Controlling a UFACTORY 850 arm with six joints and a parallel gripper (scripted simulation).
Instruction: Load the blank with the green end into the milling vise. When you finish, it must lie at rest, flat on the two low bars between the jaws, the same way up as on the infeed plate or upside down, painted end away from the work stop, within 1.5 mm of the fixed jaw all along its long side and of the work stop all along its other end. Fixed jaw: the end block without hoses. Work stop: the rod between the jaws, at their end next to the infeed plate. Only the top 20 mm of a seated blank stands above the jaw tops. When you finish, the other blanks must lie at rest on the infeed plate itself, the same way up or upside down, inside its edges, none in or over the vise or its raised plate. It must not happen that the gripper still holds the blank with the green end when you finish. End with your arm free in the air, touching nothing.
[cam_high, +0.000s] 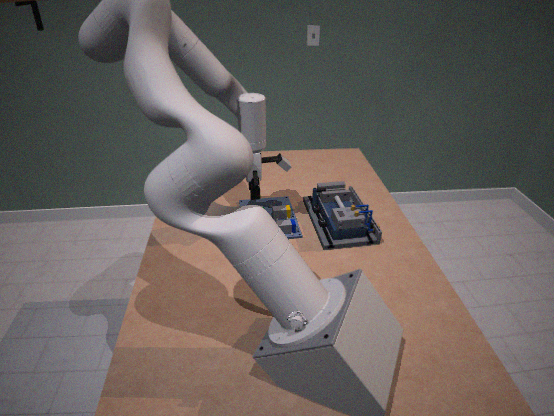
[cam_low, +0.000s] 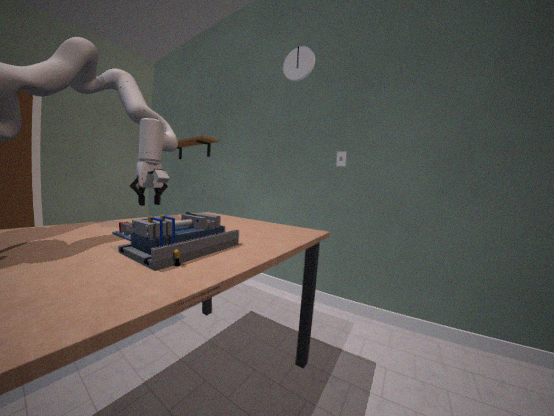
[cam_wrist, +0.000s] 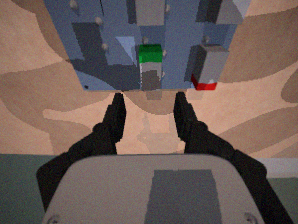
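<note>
The pincer (cam_high: 255, 192) (cam_low: 149, 200) (cam_wrist: 149, 102) is spread, with nothing between its fingers, above the counter's far edge region; the blank with the green end (cam_wrist: 150, 65) lies on the infeed plate (cam_high: 299, 236) (cam_low: 120, 235) (cam_wrist: 116, 82), by its rim nearest that edge; its long axis runs between the two fingers' lines, so probably descent and a small shift toward the plate are needed.

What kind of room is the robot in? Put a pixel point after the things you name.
Maybe a workshop or robot lab: a big white arm (cam_high: 200, 150) (cam_low: 80, 65) is fixed to the wooden table (cam_high: 425, 320) (cam_low: 280, 234), beside a metal vise (cam_high: 345, 243) (cam_low: 200, 250) with blue hoses. But a plain clock (cam_low: 299, 63) hangs there too.
</note>
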